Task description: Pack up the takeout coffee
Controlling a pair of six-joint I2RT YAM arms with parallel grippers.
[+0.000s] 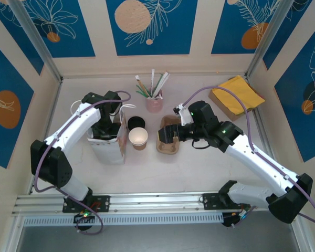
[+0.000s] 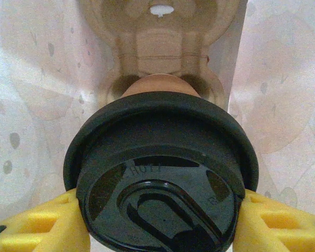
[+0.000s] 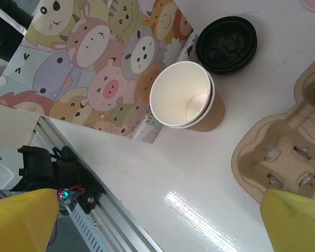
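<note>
In the left wrist view the takeout coffee (image 2: 163, 157), a brown cup under a black lid, is set in a pulp cup carrier (image 2: 157, 47) inside the paper bag (image 2: 31, 105). My left gripper (image 2: 160, 220) is shut on it, with a yellow finger (image 2: 37, 226) pressed against each side of the lid. From above, the left gripper (image 1: 104, 131) reaches down into the bag (image 1: 107, 149). My right gripper (image 1: 172, 134) hovers over a second pulp carrier (image 1: 168, 139). In its own view the right gripper (image 3: 160, 226) stands open with nothing between its fingers.
An open brown cup (image 1: 138, 137) showing its pale inside stands right of the bag, and a loose black lid (image 1: 136, 122) lies behind it. A pink cup of sticks and straws (image 1: 154, 100) is at the back, and a yellow cloth on a box (image 1: 240, 92) at the back right.
</note>
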